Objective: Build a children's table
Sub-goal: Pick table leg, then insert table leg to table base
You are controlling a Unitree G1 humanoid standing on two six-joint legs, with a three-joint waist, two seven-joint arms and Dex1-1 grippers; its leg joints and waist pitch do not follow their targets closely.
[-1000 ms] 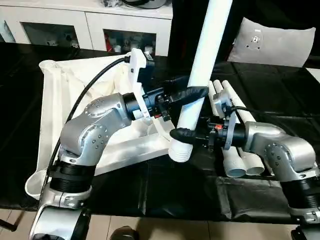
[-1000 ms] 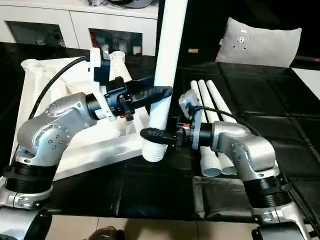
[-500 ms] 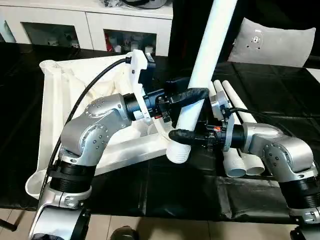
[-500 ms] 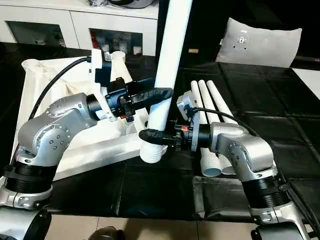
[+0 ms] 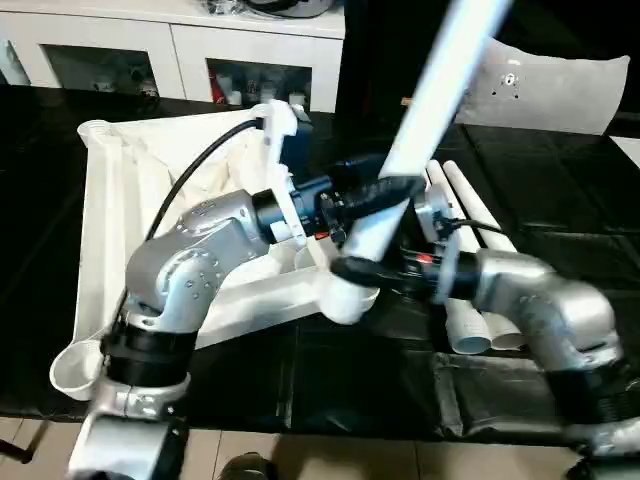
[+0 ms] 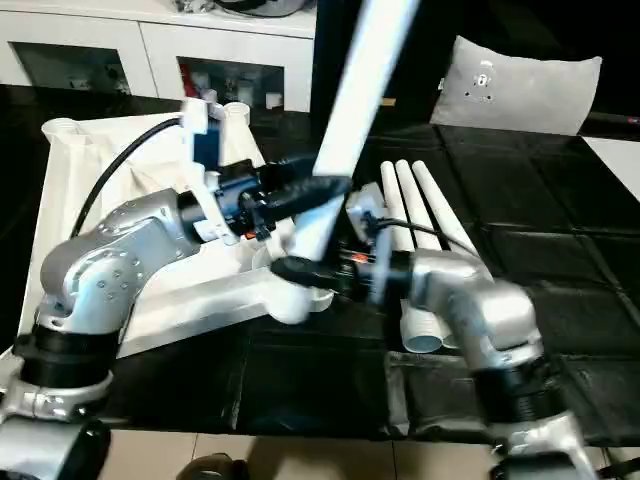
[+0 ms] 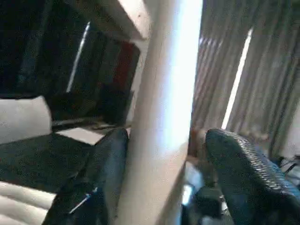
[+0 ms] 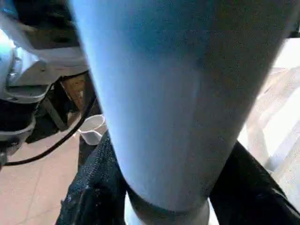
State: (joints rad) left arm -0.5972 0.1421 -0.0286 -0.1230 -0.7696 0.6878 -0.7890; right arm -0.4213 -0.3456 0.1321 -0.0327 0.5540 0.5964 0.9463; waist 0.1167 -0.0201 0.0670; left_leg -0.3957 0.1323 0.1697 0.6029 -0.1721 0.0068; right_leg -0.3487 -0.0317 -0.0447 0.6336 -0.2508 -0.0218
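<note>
We are holding one long white tapered plastic leg (image 5: 440, 95) with our right gripper, and it is leaning toward one o'clock, its thin end going out past the upper edge of the head views. Our left gripper (image 5: 378, 190) is opening around the leg above the thick end; in the left wrist view one black finger (image 7: 105, 173) is lying on each side of the white tube. Our right gripper (image 5: 352, 270) is clamped lower, near the thick ribbed end, and in the right wrist view its black fingers (image 8: 96, 187) are pressing on both sides of the leg.

The thick end of the leg is hanging just over the near corner of the white rectangular plastic table top (image 5: 110, 230). This top is lying upside down on the big black work table (image 5: 560, 190), at about ten o'clock from the grippers. We cannot tell whether the leg end is touching the corner socket, because the picture is smeared there. One round corner socket (image 5: 72, 368) is showing at eight o'clock, at the near left corner of the top.

Three more white tubular legs (image 6: 425, 215) are lying side by side on the black cover at three o'clock, just behind our right forearm. At twelve o'clock a white cabinet (image 5: 190, 55) is standing behind the table.
</note>
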